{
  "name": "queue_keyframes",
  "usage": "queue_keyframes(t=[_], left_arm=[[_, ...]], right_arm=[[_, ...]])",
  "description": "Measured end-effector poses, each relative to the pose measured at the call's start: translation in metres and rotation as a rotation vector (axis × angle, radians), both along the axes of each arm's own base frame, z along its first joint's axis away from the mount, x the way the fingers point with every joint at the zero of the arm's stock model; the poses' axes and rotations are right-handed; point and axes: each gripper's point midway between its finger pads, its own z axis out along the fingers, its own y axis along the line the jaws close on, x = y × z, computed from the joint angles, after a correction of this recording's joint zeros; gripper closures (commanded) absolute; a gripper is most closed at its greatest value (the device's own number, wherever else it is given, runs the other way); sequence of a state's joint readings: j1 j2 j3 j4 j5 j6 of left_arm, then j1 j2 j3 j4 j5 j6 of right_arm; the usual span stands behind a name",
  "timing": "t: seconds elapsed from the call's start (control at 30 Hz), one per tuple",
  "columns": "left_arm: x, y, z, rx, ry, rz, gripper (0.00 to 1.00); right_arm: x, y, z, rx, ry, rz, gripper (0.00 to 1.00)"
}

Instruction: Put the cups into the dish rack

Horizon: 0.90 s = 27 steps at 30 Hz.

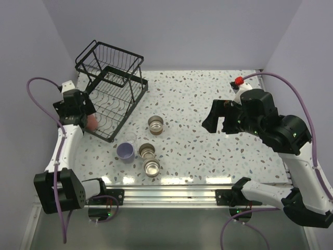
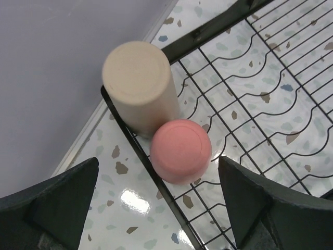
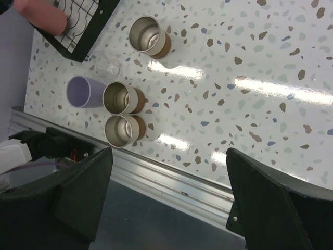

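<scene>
Showing only from left wrist: tan cup

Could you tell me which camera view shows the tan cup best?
The left wrist view: the tan cup stands base-up at the dish rack corner, beside the red-pink cup, unobstructed. The top external view hides it behind the left arm, and the right wrist view does not show it.

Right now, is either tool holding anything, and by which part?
Nothing is held. The left tool is open over the pink cup on the rack, not touching it; the right tool is open and empty above the table.
</scene>
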<state>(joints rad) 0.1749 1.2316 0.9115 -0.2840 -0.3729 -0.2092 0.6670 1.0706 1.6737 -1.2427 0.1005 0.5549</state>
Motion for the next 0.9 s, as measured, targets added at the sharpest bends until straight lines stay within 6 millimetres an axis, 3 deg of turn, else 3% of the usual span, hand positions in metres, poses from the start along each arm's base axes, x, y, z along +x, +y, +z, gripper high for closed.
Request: queue_keyframes(t=[0.13, 0.27, 0.4, 0.47, 0.6, 0.73, 0.9], left_arm=[[-0.008, -0.004, 0.037, -0.039, -0.074, 0.035, 0.00], [-0.021, -0.017, 0.075, -0.123, -0.204, 0.043, 0.00], [-0.040, -0.038, 0.101, -0.203, -0.279, 0.005, 0.01], [-0.043, -0.050, 0.112, -0.234, -0.293, -0.029, 0.01], [-0.053, -0.082, 0.120, -0.294, -0.294, -0.127, 0.03], [-0.076, -0.116, 0.120, -0.361, -0.273, -0.229, 0.05], [-0.102, -0.129, 0.104, -0.425, -0.234, -0.254, 0.08]], right_arm=[[-0.003, 0.007, 0.002, 0.023, 0.002, 0.043, 0.08], [-0.002, 0.029, 0.000, 0.048, 0.029, 0.142, 0.08], [-0.002, 0.060, -0.017, 0.023, 0.108, 0.257, 0.08], [-0.005, 0.085, -0.031, -0.010, 0.157, 0.337, 0.08], [-0.026, 0.135, -0.054, -0.078, 0.221, 0.512, 0.08], [-0.049, 0.172, -0.062, -0.095, 0.231, 0.642, 0.09], [-0.063, 0.214, -0.071, -0.097, 0.227, 0.726, 0.14]])
